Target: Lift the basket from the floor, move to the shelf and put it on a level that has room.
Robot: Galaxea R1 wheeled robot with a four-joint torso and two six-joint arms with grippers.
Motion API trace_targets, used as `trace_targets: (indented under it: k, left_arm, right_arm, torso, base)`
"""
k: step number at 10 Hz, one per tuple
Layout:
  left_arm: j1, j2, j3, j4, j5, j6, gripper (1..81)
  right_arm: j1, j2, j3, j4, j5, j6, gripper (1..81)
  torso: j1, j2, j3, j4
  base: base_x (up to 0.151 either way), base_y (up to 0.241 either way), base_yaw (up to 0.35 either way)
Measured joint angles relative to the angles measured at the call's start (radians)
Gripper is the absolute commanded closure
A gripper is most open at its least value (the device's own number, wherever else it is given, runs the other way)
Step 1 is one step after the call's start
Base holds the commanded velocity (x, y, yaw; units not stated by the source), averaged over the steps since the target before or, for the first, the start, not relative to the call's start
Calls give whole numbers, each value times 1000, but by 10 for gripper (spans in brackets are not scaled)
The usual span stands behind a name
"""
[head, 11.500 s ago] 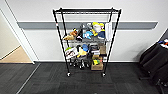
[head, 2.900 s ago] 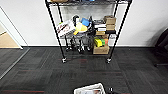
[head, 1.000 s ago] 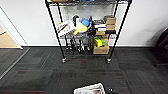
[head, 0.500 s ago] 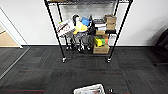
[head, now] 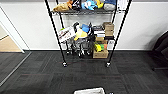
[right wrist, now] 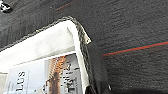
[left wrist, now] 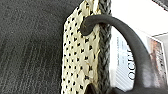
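The basket point(head: 89, 91) shows its white-lined rim at the bottom edge of the head view, above the dark grey carpet floor point(head: 75, 75). In the left wrist view its beige-and-dark woven side point(left wrist: 80, 55) is close up. A dark loop handle point(left wrist: 130, 45) arcs down from the rim into my left gripper point(left wrist: 110, 90). In the right wrist view the white lining point(right wrist: 42, 45) holds a magazine point(right wrist: 45, 77), and the other handle point(right wrist: 96, 65) runs into my right gripper point(right wrist: 96, 90). The shelf point(head: 120, 30) stands ahead against the wall, and the tiers I see carry toys and boxes.
A glass partition and tan wooden flooring point(head: 7, 45) lie at the left. A dark chair point(head: 161, 50) stands at the right. Brown cardboard boxes point(head: 101, 51) sit low in the rack. Open carpet stretches between me and the rack's casters point(head: 64, 64).
The rack now sits a little lower in the head view. The basket now sits lower at the bottom edge.
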Motion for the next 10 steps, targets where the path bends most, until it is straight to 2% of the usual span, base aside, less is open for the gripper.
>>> trace_targets:
  k: [5,7,10]
  left_arm:
    - [11,-48,80,1,10,1,811]
    - [11,-82,142,2,8,5,811]
    - [13,-150,220,5,50,7,811]
  right_arm:
    - [-40,-92,130,48,24,3,811]
    - [-60,-142,193,63,40,3,811]
    - [-98,-190,284,86,37,7,811]
  torso:
    - [-110,168,147,0]
    - [-142,217,161,0]
    - [-207,318,163,0]
  base:
    - [0,0,0]
    - [0,0,0]
    - [0,0,0]
